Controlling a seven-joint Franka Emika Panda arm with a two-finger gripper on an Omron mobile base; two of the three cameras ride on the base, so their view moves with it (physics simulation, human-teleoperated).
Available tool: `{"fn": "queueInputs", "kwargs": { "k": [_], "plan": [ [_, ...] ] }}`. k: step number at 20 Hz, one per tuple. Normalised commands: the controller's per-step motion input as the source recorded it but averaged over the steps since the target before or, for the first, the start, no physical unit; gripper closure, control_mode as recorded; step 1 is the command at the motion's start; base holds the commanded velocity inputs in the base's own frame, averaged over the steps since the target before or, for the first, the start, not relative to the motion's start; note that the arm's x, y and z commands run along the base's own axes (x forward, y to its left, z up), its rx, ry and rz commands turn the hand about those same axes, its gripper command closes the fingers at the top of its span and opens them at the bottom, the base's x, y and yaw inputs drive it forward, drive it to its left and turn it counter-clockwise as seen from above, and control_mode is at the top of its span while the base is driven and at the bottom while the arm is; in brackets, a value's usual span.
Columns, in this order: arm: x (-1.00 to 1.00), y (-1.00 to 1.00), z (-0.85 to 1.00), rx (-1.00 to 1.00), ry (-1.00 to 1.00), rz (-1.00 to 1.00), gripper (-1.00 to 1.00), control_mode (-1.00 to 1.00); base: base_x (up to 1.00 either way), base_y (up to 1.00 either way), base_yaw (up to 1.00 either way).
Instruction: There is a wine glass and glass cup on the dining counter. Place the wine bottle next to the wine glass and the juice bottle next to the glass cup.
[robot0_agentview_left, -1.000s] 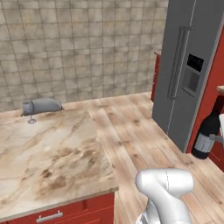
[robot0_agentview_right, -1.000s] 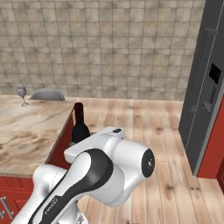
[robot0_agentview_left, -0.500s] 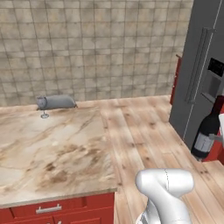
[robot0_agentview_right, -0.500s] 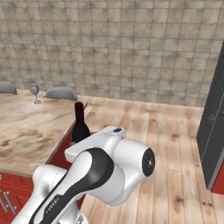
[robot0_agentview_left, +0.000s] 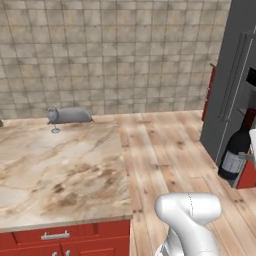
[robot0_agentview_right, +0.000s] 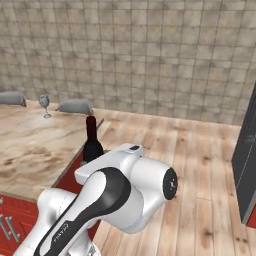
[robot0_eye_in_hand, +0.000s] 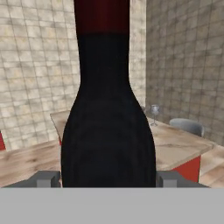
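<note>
In the left base view the wine bottle (robot0_agentview_left: 236, 152) stands upright in the air at the far right, over the wood floor, well apart from the counter (robot0_agentview_left: 60, 170); the wine glass (robot0_agentview_left: 54, 120) stands at the counter's far edge. In the right base view the bottle (robot0_agentview_right: 92, 140) rises behind the arm, beside the counter's right edge. In the hand view the gripper (robot0_eye_in_hand: 107, 178) clasps the bottle between both fingers (robot0_eye_in_hand: 47, 178).
</note>
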Motion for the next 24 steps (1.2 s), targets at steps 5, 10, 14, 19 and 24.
{"fn": "queueInputs", "kwargs": {
  "k": [5, 10, 14, 19, 24],
  "plan": [
    [0.00, 0.00, 0.00, 0.00, 0.00, 0.00, 1.00, 1.00, 0.34, -0.63, 0.00],
    [0.00, 0.00, 0.00, 0.00, 0.00, 0.00, 1.00, 1.00, 0.03, -0.71, 0.00],
    [0.00, 0.00, 0.00, 0.00, 0.00, 0.00, 1.00, 1.00, 0.02, -0.70, 0.00],
    [0.00, 0.00, 0.00, 0.00, 0.00, 0.00, 1.00, 1.00, 0.45, -0.43, 0.00],
    [0.00, 0.00, 0.00, 0.00, 0.00, 0.00, 1.00, 1.00, 0.82, -0.24, 0.00]
  ]
}}
